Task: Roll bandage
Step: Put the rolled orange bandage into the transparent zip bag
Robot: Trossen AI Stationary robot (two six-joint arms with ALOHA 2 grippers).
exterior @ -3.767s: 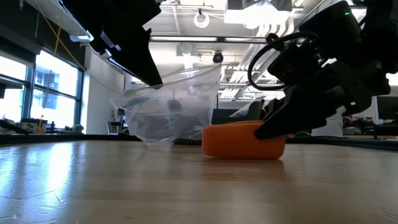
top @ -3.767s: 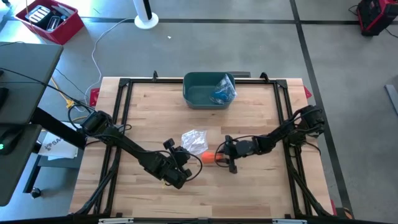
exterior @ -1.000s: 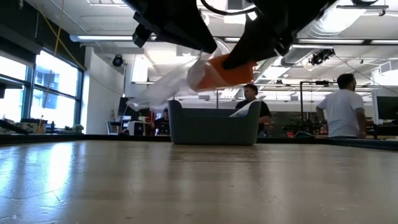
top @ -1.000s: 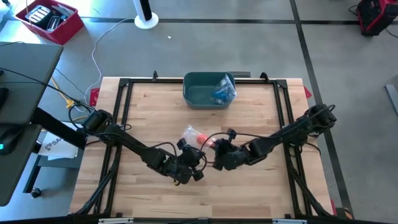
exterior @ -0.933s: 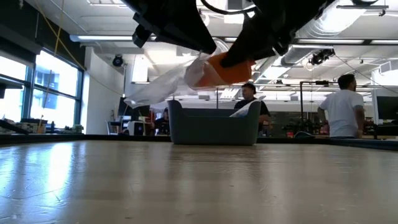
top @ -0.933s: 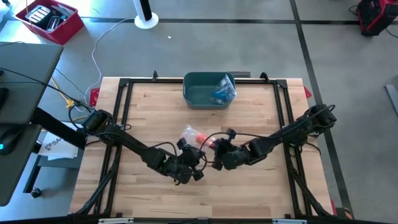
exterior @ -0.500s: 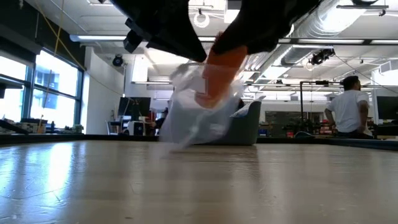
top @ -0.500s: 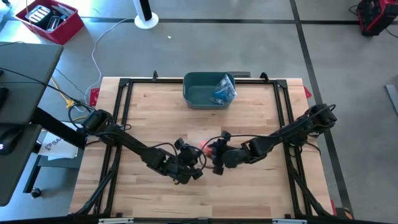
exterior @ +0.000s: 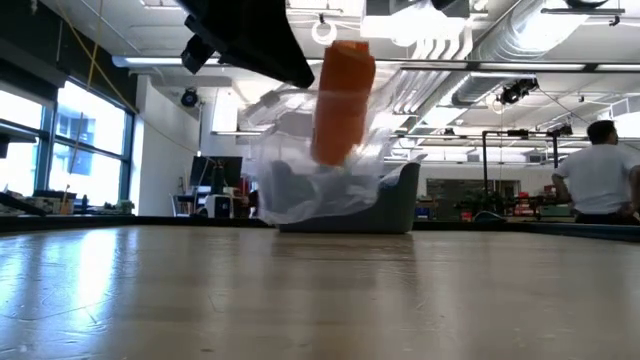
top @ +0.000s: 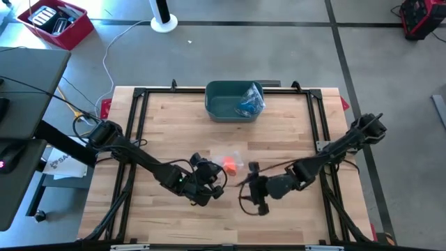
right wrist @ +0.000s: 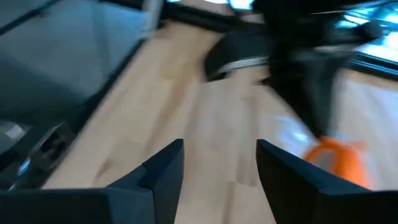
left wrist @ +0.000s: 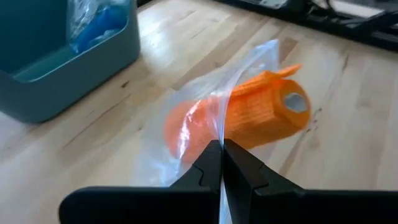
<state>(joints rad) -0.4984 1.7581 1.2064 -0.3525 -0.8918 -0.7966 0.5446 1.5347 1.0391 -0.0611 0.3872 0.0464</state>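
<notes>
An orange bandage roll (exterior: pixel 342 100) sits partly inside a clear plastic bag (exterior: pixel 310 170), its upper end sticking out of the bag's mouth. Both also show in the left wrist view, the roll (left wrist: pixel 255 115) and the bag (left wrist: pixel 186 137), and near the table's middle in the high view (top: pixel 227 164). My left gripper (top: pixel 207 178) is shut on the bag. My right gripper (top: pixel 255 189) is open and empty, to the right of the roll and nearer the front edge; its wrist view shows the parted fingers (right wrist: pixel 221 168) and the roll (right wrist: pixel 339 158) farther off. My left gripper pinches the bag's thin plastic by an edge at its mouth (left wrist: pixel 219 134), between its two shut fingertips. The bag hangs below the hold with the roll standing on end in it, above the tabletop. Whether the bag's lower end touches the wood, I cannot tell.
A green bin (top: pixel 221 104) holding blue material (top: pixel 249 101) stands at the table's far middle. Bare wood lies toward the near edge (top: pixel 223 223). A black frame rail (top: pixel 317 132) runs around the table. A person (exterior: pixel 600 180) stands in the room beyond.
My right gripper has let go of the orange roll and drawn back toward the table's near edge. The roll, held slanting between both grippers before, now stands on end in the bag. The bag, stretched sideways before, now hangs down from my left gripper.
</notes>
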